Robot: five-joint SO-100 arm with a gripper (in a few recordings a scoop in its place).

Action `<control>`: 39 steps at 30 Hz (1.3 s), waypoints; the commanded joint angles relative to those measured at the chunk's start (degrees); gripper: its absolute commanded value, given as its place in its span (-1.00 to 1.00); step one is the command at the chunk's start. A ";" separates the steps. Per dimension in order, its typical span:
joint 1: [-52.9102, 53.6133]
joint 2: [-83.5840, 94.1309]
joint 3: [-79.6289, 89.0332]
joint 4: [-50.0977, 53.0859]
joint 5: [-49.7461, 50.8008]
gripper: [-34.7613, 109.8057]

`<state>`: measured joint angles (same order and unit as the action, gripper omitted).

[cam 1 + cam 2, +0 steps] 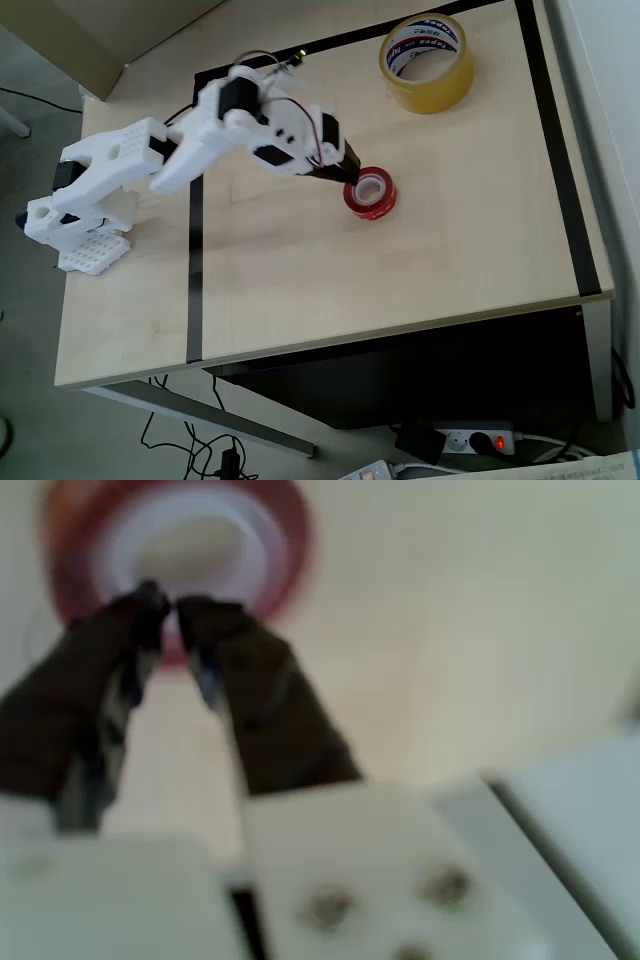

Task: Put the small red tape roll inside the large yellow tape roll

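Observation:
The small red tape roll (372,206) lies flat on the wooden table, right of centre in the overhead view. The large yellow tape roll (431,93) stands apart from it at the far right of the table. My gripper (347,182) hangs at the red roll's left rim. In the blurred wrist view the two dark fingers (250,690) meet with only a sliver between them, and my gripper (172,608) sits over the near rim of the red roll (288,540). The fingers stand side by side and nothing shows pinched between them.
Black tape lines (194,250) mark out a rectangle on the table (400,280). The white arm base (85,240) sits at the left edge. The table's front edge drops to a floor with a power strip (470,440) and cables.

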<state>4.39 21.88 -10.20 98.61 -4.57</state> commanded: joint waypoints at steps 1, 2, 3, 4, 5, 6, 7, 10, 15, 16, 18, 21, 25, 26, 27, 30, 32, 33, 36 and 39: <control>0.97 21.01 5.54 0.53 -4.13 -0.44; 0.53 22.76 6.42 1.85 -5.10 -0.39; 0.09 23.47 6.42 3.52 -5.80 -0.36; -0.35 23.64 6.33 4.92 -6.06 -0.34; -0.62 24.96 9.49 5.01 -6.06 -0.34; -0.79 26.37 13.01 5.01 -6.06 -0.33; -0.97 26.72 15.29 5.01 -6.06 -0.32; -1.41 28.04 22.76 5.01 -5.98 -0.29; -0.62 27.77 29.53 5.01 -5.54 -0.28; -0.26 27.16 29.88 5.01 -5.54 -0.26; 0.70 25.58 29.71 5.01 -5.54 -0.23; 1.93 22.15 27.51 5.01 -5.54 -0.23; 2.72 16.87 23.82 5.01 -5.62 -0.21; 2.81 15.56 22.85 5.01 -5.62 -0.21; 2.90 14.24 22.15 5.01 -5.62 -0.20; 2.90 10.81 19.95 5.01 -5.62 -0.18; 2.90 8.96 18.63 5.01 -5.54 -0.18; 2.90 8.17 18.11 5.01 -5.54 -0.18; 2.55 6.24 16.88 5.01 -5.62 -0.18; 2.29 4.66 15.91 5.01 -5.62 -0.18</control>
<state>6.24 24.43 10.02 102.83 -9.23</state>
